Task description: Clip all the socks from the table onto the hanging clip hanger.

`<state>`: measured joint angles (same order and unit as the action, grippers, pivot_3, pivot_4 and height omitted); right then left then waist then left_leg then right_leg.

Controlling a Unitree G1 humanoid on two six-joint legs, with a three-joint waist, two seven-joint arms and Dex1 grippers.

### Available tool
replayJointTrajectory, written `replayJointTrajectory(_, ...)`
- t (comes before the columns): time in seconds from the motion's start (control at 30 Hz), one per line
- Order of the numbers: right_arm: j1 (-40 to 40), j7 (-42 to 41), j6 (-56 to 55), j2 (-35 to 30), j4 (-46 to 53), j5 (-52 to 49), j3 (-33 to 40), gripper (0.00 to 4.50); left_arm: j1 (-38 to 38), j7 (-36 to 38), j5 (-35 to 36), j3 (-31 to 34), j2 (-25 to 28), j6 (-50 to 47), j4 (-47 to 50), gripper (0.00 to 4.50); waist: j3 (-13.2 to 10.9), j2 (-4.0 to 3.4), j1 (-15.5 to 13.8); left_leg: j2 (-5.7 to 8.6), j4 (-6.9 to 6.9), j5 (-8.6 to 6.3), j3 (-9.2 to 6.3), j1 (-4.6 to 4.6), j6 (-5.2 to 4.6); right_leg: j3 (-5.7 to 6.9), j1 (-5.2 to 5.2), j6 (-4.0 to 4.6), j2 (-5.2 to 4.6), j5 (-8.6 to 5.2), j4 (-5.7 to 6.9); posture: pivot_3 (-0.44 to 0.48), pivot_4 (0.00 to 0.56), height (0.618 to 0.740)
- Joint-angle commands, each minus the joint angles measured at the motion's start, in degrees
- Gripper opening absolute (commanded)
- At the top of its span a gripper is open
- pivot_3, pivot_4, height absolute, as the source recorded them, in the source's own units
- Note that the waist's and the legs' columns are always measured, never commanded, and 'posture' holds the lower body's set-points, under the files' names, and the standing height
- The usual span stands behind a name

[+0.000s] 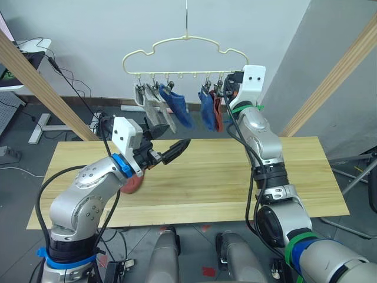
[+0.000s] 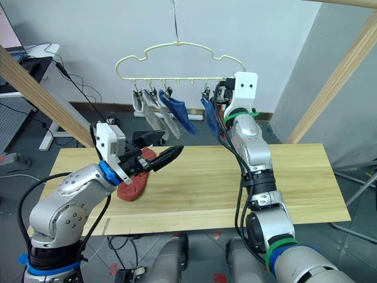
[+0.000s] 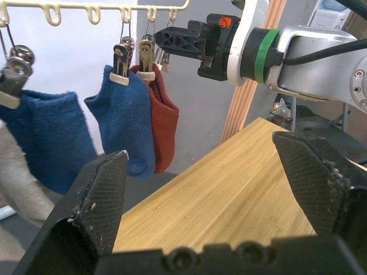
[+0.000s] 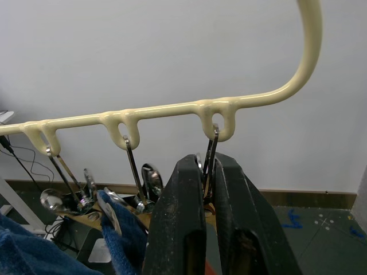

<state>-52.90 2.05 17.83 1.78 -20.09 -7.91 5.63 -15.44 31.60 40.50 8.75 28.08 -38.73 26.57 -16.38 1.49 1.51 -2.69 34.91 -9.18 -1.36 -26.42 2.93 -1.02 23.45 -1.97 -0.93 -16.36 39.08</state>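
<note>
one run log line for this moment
left hand open, empty | right hand shut on grey metal clip | rust-red fabric sock on wooden table

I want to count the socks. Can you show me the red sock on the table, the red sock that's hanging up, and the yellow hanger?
red sock on the table [image 2: 133, 187]: right eye view, its toe end.
hanging red sock [image 3: 164, 126]: left wrist view, mid-body.
yellow hanger [image 1: 186, 40]: left eye view, top wire.

Fuzzy cloth socks [image 3: 127, 117], shiny metal clips [image 4: 207, 166]

Left tool [image 3: 206, 200] is wide open over the wooden table [image 3: 229, 195]. Up on the clip hanger [image 3: 92, 7], blue sock [image 3: 129, 123] and red sock [image 3: 163, 120] hang clipped side by side, with the right tool [image 3: 178, 41] just beside their clips.
</note>
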Motion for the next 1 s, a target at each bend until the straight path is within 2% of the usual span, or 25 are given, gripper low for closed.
replayJointTrajectory(0.03, -1.4, -0.8, -0.5, -1.5, 1.6, -0.4, 0.7, 0.02, -0.4, -0.2, 0.9, -0.1, 0.0, 0.0, 1.3, 4.50, 0.0, 0.00, 0.0, 0.00, 0.00, 0.00, 0.00, 0.00, 0.00, 0.00, 0.00, 0.00, 0.00, 0.00, 0.00, 0.043, 0.279, 0.740)
replayJointTrajectory(0.17, -0.4, -4.7, 2.2, -5.0, 2.8, -0.9, 0.2, 0.02, 1.3, -1.5, -6.4, -1.6, 2.7, 1.6, -2.7, 4.50, 0.0, 0.00, 0.0, 0.01, 0.00, 0.00, 0.00, 0.00, 0.00, -0.01, 0.00, 0.00, 0.00, 0.00, 0.00, 0.035, 0.278, 0.740)
replayJointTrajectory(0.23, 0.5, -9.0, 5.1, -8.0, 4.0, -1.6, -0.6, 0.02, 2.2, -2.7, -13.0, -3.2, 5.4, 3.8, -8.0, 4.50, 0.0, 0.00, 0.0, 0.01, 0.00, 0.00, 0.01, 0.02, 0.00, -0.01, 0.00, 0.00, 0.00, 0.00, 0.01, 0.034, 0.278, 0.740)
replayJointTrajectory(0.33, 1.5, -13.9, 8.7, -11.3, 6.0, -2.4, -1.4, 0.02, 1.6, -4.6, -17.9, -2.9, 6.6, 6.1, -16.0, 4.50, 0.0, -0.01, 0.0, 0.01, -0.03, 0.00, 0.03, 0.05, -0.01, -0.01, 0.00, 0.00, 0.01, -0.01, 0.01, 0.025, 0.280, 0.740)
replayJointTrajectory(0.47, 1.8, -20.6, 15.2, -16.5, 9.5, -3.7, -3.2, 0.02, -3.1, -4.3, -24.4, -4.3, 7.1, 12.6, -32.2, 4.50, 0.0, -0.01, -0.2, 0.01, -0.02, -0.01, 0.02, 0.03, -0.01, 0.01, 0.00, 0.00, 0.00, -0.01, -0.02, 0.006, 0.285, 0.740)
replayJointTrajectory(0.63, 1.8, -25.2, 22.1, -19.5, 13.5, -5.1, -5.1, 0.02, -11.1, -2.0, -30.2, -7.4, 5.5, 20.8, -50.8, 4.50, 0.0, -0.01, -0.3, 0.06, -0.01, -0.01, 0.05, 0.02, -0.01, 0.01, 0.00, 0.00, -0.04, -0.01, -0.03, -0.027, 0.297, 0.740)
replayJointTrajectory(0.87, 2.8, -25.1, 32.3, -20.2, 20.6, -8.2, -4.0, 0.02, -21.8, 1.0, -35.4, -9.4, 2.2, 29.8, -77.1, 4.50, 0.0, 0.00, 0.3, 0.07, -0.01, -0.01, 0.03, -0.05, -0.02, 0.06, 0.05, 0.00, -0.05, -0.01, -0.02, -0.058, 0.307, 0.740)
replayJointTrajectory(1.0, 3.5, -24.3, 35.8, -20.2, 23.4, -9.1, -3.4, 0.02, -24.9, 2.0, -38.4, -10.5, 1.8, 32.5, -86.1, 4.50, 0.0, 0.00, 0.4, 0.07, -0.01, -0.01, 0.02, -0.04, -0.02, 0.07, 0.05, 0.00, -0.04, -0.01, 0.02, -0.073, 0.314, 0.740)
